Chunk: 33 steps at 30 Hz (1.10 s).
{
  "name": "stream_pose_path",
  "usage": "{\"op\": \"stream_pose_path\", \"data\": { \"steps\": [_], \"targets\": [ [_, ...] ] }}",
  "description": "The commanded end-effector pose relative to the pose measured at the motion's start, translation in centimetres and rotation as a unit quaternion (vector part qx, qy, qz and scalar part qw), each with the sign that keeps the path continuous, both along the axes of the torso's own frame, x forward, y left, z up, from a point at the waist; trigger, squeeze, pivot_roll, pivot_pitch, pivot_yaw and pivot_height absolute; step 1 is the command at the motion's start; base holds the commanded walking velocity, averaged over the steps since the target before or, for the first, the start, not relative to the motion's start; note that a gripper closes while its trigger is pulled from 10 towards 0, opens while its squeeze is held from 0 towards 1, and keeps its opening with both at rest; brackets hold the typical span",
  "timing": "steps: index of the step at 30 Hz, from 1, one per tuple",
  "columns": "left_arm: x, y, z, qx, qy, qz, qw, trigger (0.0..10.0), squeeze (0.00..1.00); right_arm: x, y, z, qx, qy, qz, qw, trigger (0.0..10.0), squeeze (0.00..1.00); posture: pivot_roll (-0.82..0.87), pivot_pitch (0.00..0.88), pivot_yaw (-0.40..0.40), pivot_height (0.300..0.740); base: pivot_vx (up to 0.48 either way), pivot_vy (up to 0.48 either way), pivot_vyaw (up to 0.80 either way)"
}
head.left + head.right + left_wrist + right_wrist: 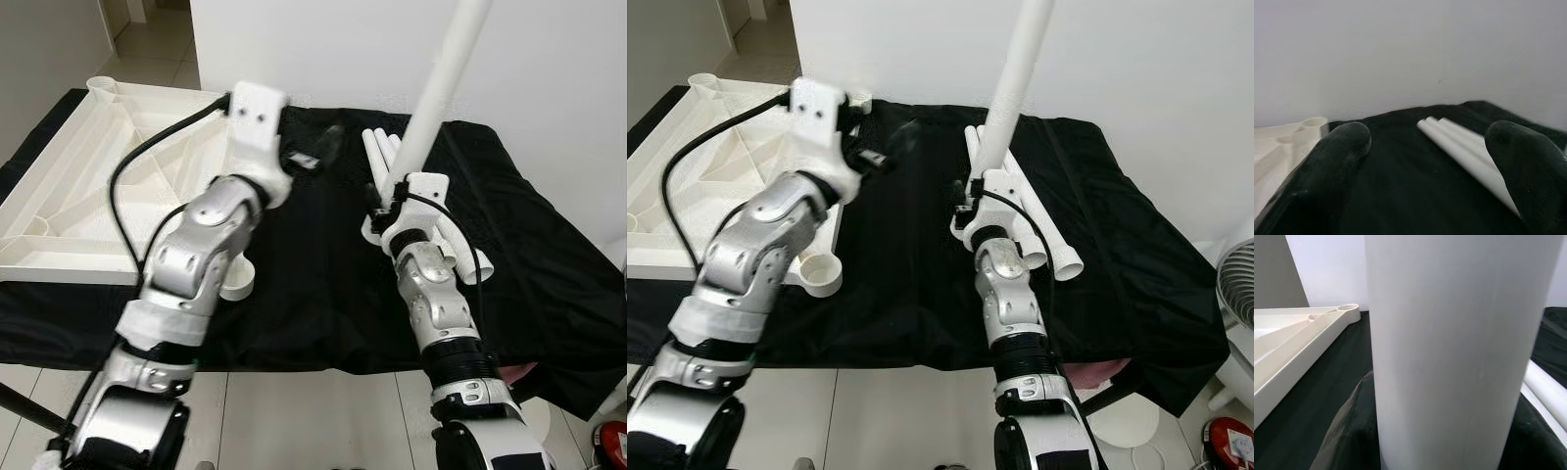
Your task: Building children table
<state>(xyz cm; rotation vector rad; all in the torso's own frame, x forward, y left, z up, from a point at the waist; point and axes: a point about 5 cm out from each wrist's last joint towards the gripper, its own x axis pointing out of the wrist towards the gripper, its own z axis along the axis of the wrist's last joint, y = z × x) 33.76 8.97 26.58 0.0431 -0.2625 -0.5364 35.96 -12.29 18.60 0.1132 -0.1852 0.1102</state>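
A white children's tabletop (59,196) lies upside down on the left of a table covered in black cloth (323,284). One round leg socket (238,282) sits at its near corner. My right gripper (390,196) is shut on a white table leg (441,78), holding it upright and slightly tilted over the cloth's middle. That leg (1449,352) is very close in the right wrist view. More white legs (1043,235) lie on the cloth just behind and right of it. My left gripper (318,152) hovers open above the cloth beside the tabletop's far right corner, nothing between its fingers (1342,147).
A white wall (343,49) rises right behind the table. The table's front edge is near my body, with tiled floor (892,411) below. On the floor at the right stand a white fan (1239,284) and a red object (1229,436).
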Motion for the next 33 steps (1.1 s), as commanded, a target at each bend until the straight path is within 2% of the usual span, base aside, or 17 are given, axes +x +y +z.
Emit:
{"op": "stream_pose_path", "data": {
  "steps": [1,3,6,7,10,13,17,19,21,30,33],
  "targets": [
    [0.2,0.4,-1.4,0.031,0.017,-0.004,0.999,10.0,0.00,0.1,-0.3,0.3,0.003,-0.008,-0.006,1.000,10.0,0.00,0.09,0.035,-0.058,0.740,0.000,0.000,0.00],
    [0.3,0.7,-1.7,0.034,0.022,0.005,0.999,10.0,0.00,0.1,-0.4,0.3,0.002,-0.008,-0.006,1.000,10.0,0.00,0.09,0.035,-0.058,0.740,0.000,0.000,0.00],
    [0.6,2.0,-3.6,0.063,0.058,0.044,0.995,10.0,0.00,0.1,-0.7,0.1,-0.006,-0.007,-0.008,1.000,10.0,0.00,0.09,0.029,-0.064,0.740,0.000,0.000,0.00],
    [0.6,2.0,-3.6,0.063,0.058,0.044,0.995,10.0,0.00,0.1,-0.7,0.1,-0.006,-0.007,-0.008,1.000,10.0,0.00,0.09,0.029,-0.064,0.740,0.000,0.000,0.00],
    [0.3,2.9,-5.9,0.154,0.065,0.051,0.985,10.0,0.00,0.1,-1.1,0.0,-0.014,-0.006,-0.010,1.000,10.0,0.00,0.10,0.028,-0.071,0.740,0.000,0.000,0.00],
    [0.1,3.3,-7.4,0.195,0.084,0.048,0.976,10.0,0.00,0.1,-1.3,0.1,-0.019,-0.007,-0.011,1.000,10.0,0.00,0.10,0.027,-0.072,0.740,0.000,0.000,0.00],
    [-0.3,3.4,-8.5,0.223,0.099,0.039,0.969,10.0,0.00,0.2,-1.5,0.2,-0.022,-0.008,-0.012,1.000,10.0,0.00,0.10,0.025,-0.073,0.740,0.000,0.000,0.00],
    [-0.3,3.4,-8.5,0.223,0.099,0.039,0.969,10.0,0.00,0.2,-1.5,0.2,-0.022,-0.008,-0.012,1.000,10.0,0.00,0.10,0.025,-0.073,0.740,0.000,0.000,0.00],
    [-0.8,3.8,-9.5,0.236,0.120,0.020,0.964,10.0,0.00,0.2,-1.7,0.1,-0.028,-0.009,-0.016,0.999,10.0,0.00,0.10,0.024,-0.072,0.740,0.000,0.000,0.00],
    [-1.2,4.3,-9.8,0.253,0.125,-0.011,0.959,10.0,0.00,0.1,-1.8,-0.1,-0.033,-0.007,-0.017,0.999,10.0,0.00,0.10,0.030,-0.069,0.740,0.000,0.000,0.00],
    [-1.0,5.8,-10.3,0.307,0.123,0.008,0.944,10.0,0.00,0.1,-1.9,-0.2,-0.037,-0.006,-0.018,0.999,10.0,0.00,0.10,0.036,-0.070,0.740,0.000,0.000,0.00]
  ]
}}
